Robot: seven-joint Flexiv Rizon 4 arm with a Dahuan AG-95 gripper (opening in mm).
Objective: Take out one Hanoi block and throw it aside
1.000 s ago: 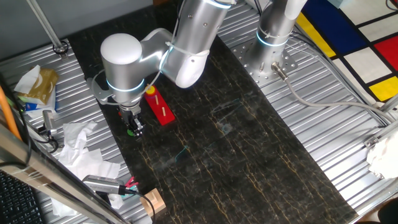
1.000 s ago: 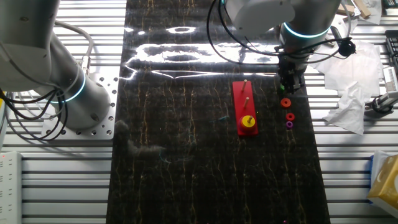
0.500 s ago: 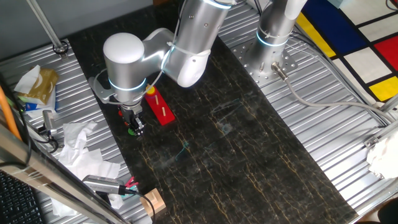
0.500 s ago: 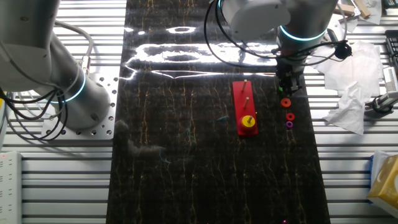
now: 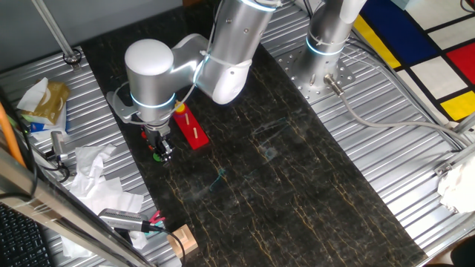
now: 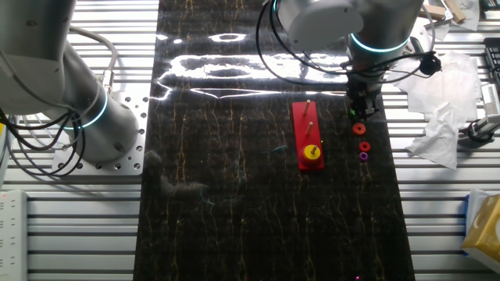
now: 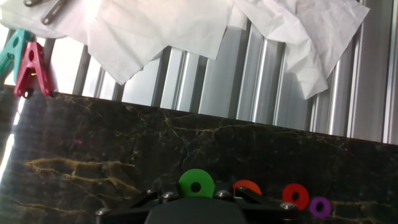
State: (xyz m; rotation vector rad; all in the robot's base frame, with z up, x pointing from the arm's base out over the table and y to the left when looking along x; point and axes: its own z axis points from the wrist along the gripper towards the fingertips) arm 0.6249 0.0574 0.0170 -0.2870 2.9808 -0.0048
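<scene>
The Hanoi block is a small green ring that sits between my gripper's fingertips in the hand view. It looks larger than the loose rings on the mat. The gripper hangs low over the black mat beside the red peg base, open around the green ring. An orange-red ring, a red ring and a purple ring lie loose on the mat just beside it. A yellow disc stays on one peg of the base.
Crumpled white tissue lies on the ribbed metal just past the mat edge. Green and red clips lie at the mat's corner. A second arm's base stands on the far side. A wooden block sits near the front edge.
The arm has shifted slightly, with the gripper sinking a little. The green ring stays at the fingertips.
</scene>
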